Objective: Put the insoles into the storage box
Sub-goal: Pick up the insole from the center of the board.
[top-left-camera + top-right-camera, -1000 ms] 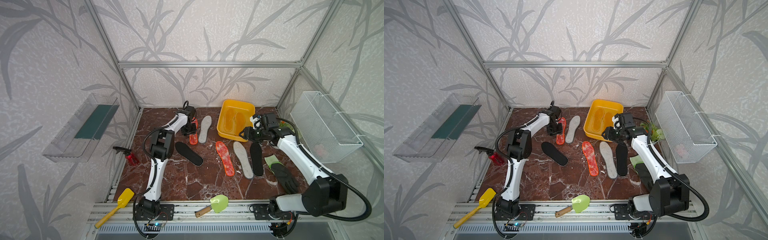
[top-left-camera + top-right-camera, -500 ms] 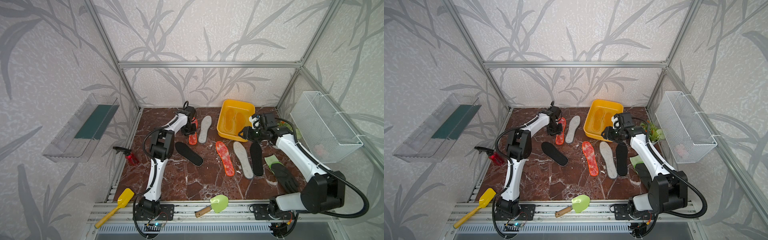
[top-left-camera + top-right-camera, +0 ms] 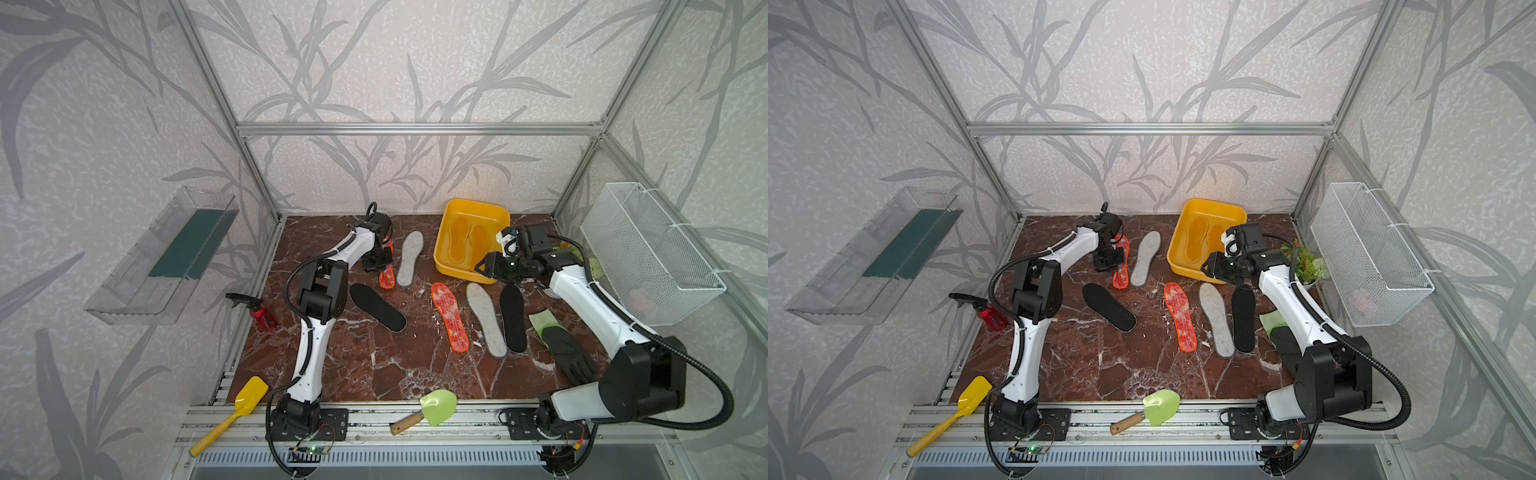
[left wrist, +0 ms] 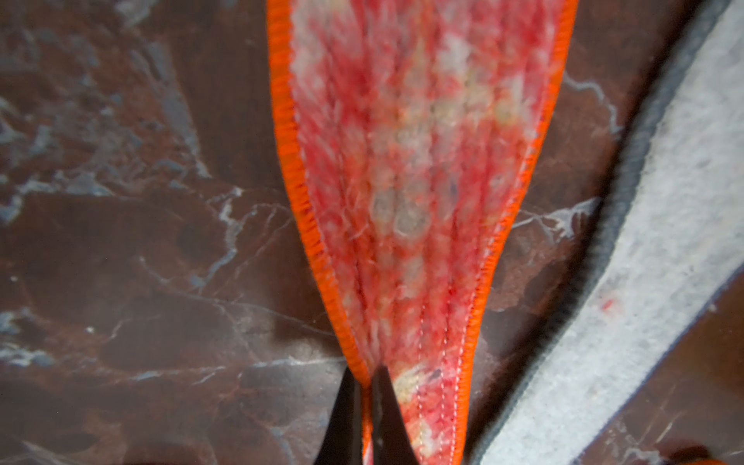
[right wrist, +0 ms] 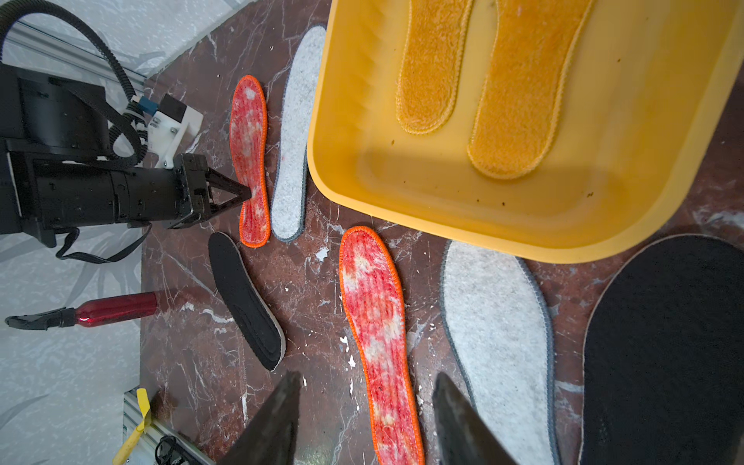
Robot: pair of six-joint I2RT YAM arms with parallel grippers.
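Storage box (image 3: 441, 245) holds two yellow-orange insoles (image 3: 459, 239). Left gripper (image 4: 365, 376), left of the box, is clamped on the orange edge of a red-white mottled insole (image 4: 402, 161). Right gripper (image 5: 366, 380) hangs beside the box, jaws apart, empty.

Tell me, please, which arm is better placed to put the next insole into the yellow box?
Left, I think. The left gripper is shut on the orange edge of a red-white insole, so it need only lift and carry it. The right gripper hangs open and empty beside the storage box.
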